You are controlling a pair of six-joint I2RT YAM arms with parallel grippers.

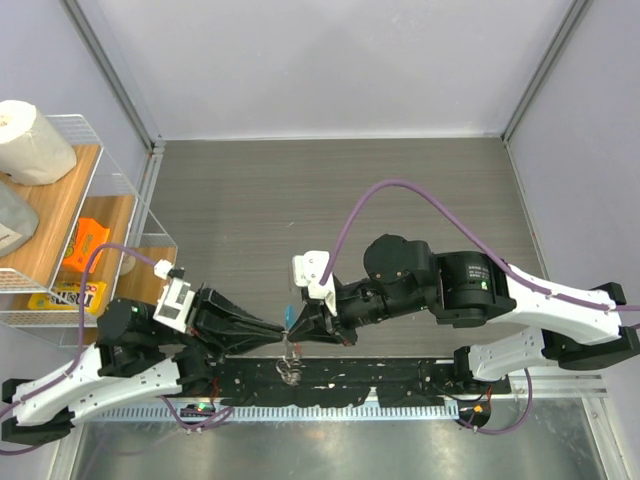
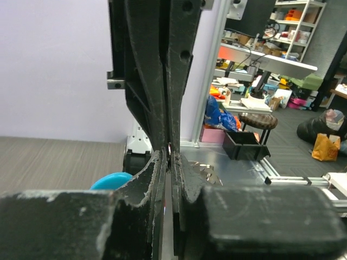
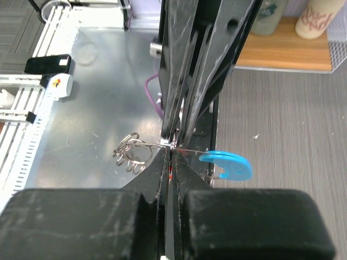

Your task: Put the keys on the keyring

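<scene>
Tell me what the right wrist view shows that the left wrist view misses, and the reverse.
Only the right wrist view: the keyring in clear view, its silvery loops bunched beside the shut right gripper, which pinches its thin wire, plus the whole blue crescent tag and a wooden shelf. Only the left wrist view: a cluttered workshop with an orange bag. Both: the keyring, partly hidden in the left view, the blue crescent tag, though the left view catches just an edge, and both grippers closed at centre.
</scene>
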